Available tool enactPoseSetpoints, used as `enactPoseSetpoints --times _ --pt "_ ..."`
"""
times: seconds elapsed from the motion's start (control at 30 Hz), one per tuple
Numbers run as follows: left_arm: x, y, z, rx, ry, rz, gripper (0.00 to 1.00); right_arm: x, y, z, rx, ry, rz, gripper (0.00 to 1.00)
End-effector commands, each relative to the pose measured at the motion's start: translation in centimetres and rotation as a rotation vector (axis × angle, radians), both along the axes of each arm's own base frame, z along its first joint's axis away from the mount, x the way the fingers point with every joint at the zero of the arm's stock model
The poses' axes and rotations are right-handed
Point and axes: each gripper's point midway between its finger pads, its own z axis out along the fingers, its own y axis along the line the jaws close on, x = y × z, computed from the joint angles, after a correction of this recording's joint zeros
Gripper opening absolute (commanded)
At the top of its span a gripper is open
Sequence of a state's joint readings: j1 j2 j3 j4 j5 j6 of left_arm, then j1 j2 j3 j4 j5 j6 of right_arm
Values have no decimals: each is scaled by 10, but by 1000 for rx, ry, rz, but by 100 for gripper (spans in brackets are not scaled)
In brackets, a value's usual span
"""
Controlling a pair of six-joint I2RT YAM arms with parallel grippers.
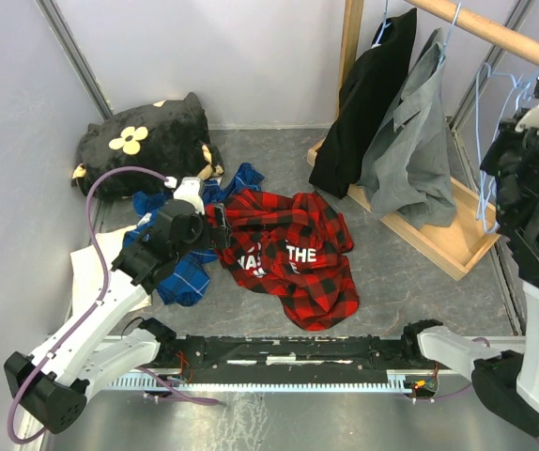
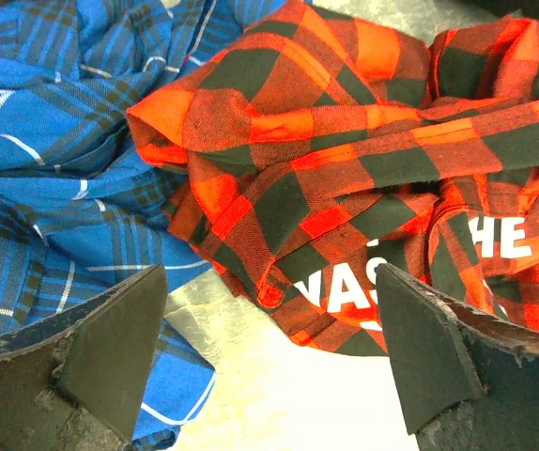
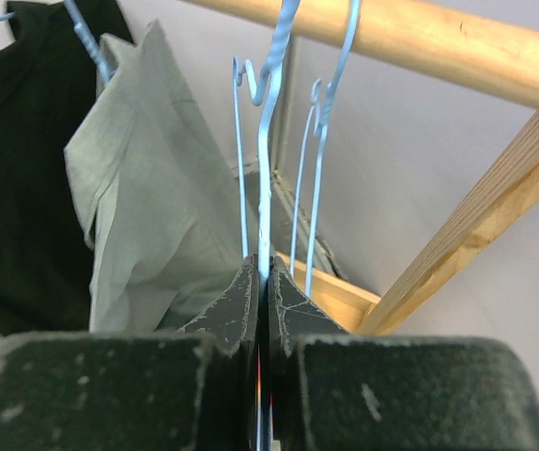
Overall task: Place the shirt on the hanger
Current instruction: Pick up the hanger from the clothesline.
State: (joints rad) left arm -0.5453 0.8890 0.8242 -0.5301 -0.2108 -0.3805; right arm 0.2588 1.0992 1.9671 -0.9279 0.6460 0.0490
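The red-and-black plaid shirt [image 1: 293,249] with white lettering lies crumpled on the grey floor mat; it fills the upper right of the left wrist view [image 2: 363,160]. My left gripper [image 2: 269,352] is open and empty, just above the shirt's left edge, also seen from above [image 1: 221,228]. My right gripper [image 3: 265,272] is shut on the wire of a light-blue hanger [image 3: 267,169] that hangs by its hook from the wooden rail [image 3: 420,38]. Other blue hangers [image 3: 316,160] hang beside it. The hangers show at the right in the top view [image 1: 484,141].
A blue plaid shirt [image 2: 53,141] lies left of the red one, touching it. A black cushion with a yellow flower [image 1: 147,141] sits at the back left. A black garment [image 1: 368,94] and a grey shirt [image 1: 410,141] hang on the rack, above its wooden base [image 1: 443,244].
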Motion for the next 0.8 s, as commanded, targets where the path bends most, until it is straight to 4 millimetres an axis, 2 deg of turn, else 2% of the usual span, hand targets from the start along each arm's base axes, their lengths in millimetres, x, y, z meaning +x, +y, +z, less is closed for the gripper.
enactPoseSetpoints --times 0.0,0.1,0.3,0.57,0.67,0.77 --pt "6 6 43 -10 -139 1 98 -29 28 -3 39 0 221 0" --pt "4 8 52 -19 -180 -7 98 -49 38 -5 56 6 306 0" --pt "0 10 75 -12 -272 -47 97 -98 40 -4 66 -40 393 0" --pt "-6 19 119 12 -422 -73 97 -152 84 -9 14 -132 731 0" --pt "-8 25 136 22 -469 -63 96 -160 101 -9 17 -133 837 0" --pt "-11 29 150 29 -500 -56 96 -157 129 -15 41 -74 985 0"
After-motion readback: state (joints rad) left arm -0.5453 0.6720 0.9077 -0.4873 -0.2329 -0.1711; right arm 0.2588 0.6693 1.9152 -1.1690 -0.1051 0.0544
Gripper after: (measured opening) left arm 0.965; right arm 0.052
